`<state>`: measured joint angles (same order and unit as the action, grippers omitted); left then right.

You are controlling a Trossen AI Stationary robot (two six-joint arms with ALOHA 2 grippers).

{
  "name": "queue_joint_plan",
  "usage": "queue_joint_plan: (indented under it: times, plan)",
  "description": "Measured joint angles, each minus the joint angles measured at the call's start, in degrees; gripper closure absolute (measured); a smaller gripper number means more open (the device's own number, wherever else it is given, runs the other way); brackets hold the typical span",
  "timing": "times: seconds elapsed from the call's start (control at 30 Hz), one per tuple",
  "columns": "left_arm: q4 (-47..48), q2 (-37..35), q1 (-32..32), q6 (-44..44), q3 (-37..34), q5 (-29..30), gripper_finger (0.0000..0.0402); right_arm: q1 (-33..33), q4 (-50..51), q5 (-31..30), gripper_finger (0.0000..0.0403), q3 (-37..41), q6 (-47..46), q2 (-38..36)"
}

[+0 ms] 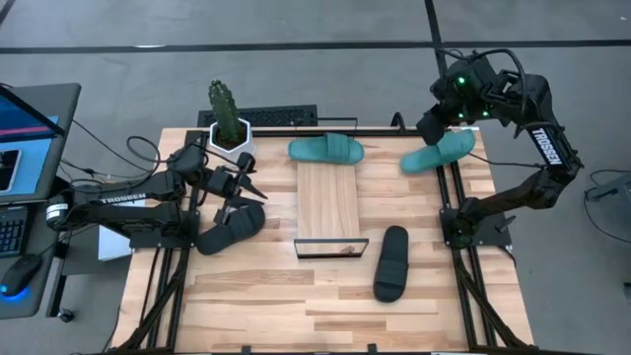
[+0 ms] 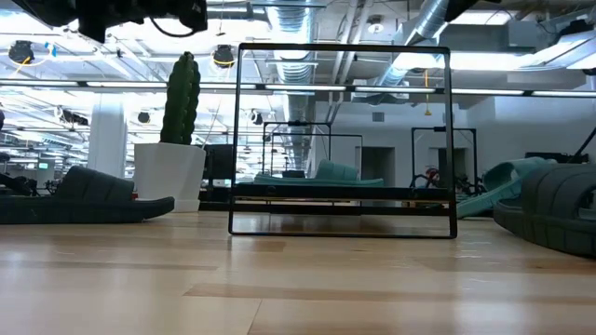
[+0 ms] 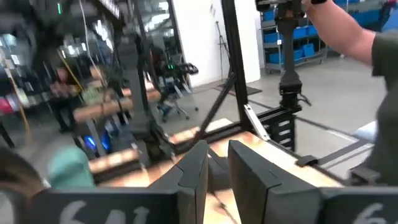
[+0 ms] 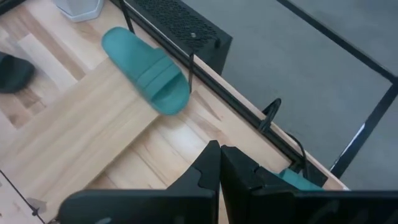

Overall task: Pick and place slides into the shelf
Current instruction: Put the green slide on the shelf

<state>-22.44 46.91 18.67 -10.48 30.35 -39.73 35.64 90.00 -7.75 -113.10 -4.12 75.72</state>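
Observation:
One teal slide [image 1: 325, 150] lies crosswise at the far end of the shelf plank [image 1: 328, 202]; it also shows in the right wrist view [image 4: 146, 71]. The second teal slide [image 1: 441, 151] lies tilted at the table's far right corner, across the black frame rail. My right gripper [image 1: 432, 128] is shut high above the table. One black slide [image 1: 232, 225] lies at the left and another black slide [image 1: 391, 261] at the near right. My left gripper [image 1: 251, 182] hovers above the left black slide, level, fingers a narrow gap apart and empty. My right gripper [image 4: 219, 152] has its fingers shut together with nothing between them. A bit of the teal slide [image 4: 298, 180] shows beside and below them. The fingers do not touch it.
A cactus in a white pot [image 1: 229, 126] stands at the far left beside my left gripper. The shelf's black wire frame [image 2: 345, 140] rises over the plank. A black keyboard [image 1: 271, 118] lies beyond the far edge. A person's arm [image 3: 348, 31] shows beyond the table's right side.

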Motion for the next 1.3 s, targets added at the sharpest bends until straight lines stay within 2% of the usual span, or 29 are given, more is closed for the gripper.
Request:
queue_joint_plan:
  times: [0.1, 0.17, 0.27, 0.37, 0.43, 0.5, 0.57, 0.67, 0.83, 1.0, 1.17, 1.3]
  plan:
    - [-4.35, 1.81, -0.38, -2.77, 0.04, 0.13, 0.0346, 0.0, 0.0, -0.04, 0.0403, 0.0, 0.02, 0.0]
    - [-6.76, 4.55, -1.19, -4.68, 0.04, 2.28, 0.0346, 0.0, 0.0, -0.04, 0.0403, 0.0, 0.01, 0.0]
    - [-14.35, 11.44, -3.14, -8.28, 0.04, 7.56, 0.0346, 0.0, 0.0, -0.01, 0.0403, 0.01, 0.02, 0.01]
    - [-27.42, 19.8, -4.9, -11.54, 0.6, 14.31, 0.0346, 0.0, 0.0, 0.06, 0.0403, 0.02, 0.02, 0.0]
    - [-33.99, 24.99, -5.39, -13.29, 2.9, 19.86, 0.0346, 0.0, 0.0, 0.14, 0.0403, 0.02, 0.02, 0.0]
    - [-35.47, 29.31, -5.45, -14.25, 6.64, 24.7, 0.0346, 0.0, 0.0, 0.16, 0.0403, 0.02, 0.05, 0.0]
    - [-31.13, 33.14, -5.41, -15.31, 11.37, 27.55, 0.0346, 0.0, 0.02, 0.16, 0.0403, 0.02, 0.09, 0.0]
    - [-18.8, 37.44, -5.5, -16.08, 19.01, 30.71, 0.0346, 0.0, 0.02, 0.16, 0.0403, 0.02, 0.83, 0.0]
    - [2.72, 39.46, -5.52, -16.85, 28.69, 30.92, 0.0346, 0.0, 0.02, -0.05, 0.0403, 0.02, 2.86, 0.02]
    - [5.85, 36.86, -5.72, -13.05, 29.47, 30.58, 0.0346, 0.09, -0.01, -3.19, 0.0403, 0.19, 3.69, 0.0]
    - [11.4, 32.94, -5.79, -9.21, 29.33, 30.45, 0.0346, -0.77, -0.01, -0.78, 0.0403, 4.52, 2.52, 0.0]
    - [14.91, 31.71, -6.5, -6.35, 29.33, 27.96, 0.0346, -3.27, -0.01, 0.12, 0.0403, 10.71, 1.21, 1.57]
